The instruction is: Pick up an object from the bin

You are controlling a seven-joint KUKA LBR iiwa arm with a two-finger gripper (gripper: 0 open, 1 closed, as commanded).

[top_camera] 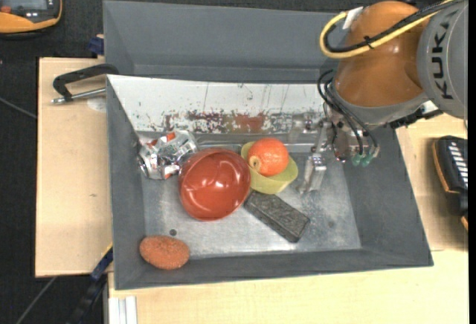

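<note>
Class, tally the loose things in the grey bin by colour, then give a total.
Red: 1, bowl
Orange: 2, ball, rough lump
Yellow-green: 1, dish
Silver: 1, crumpled wrapper
Dark grey: 1, flat block
Total: 6

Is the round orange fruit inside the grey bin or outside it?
Inside. The round orange fruit sits within the walls of the grey metal bin, resting on a yellow-green dish beside the red plastic bowl.
</note>
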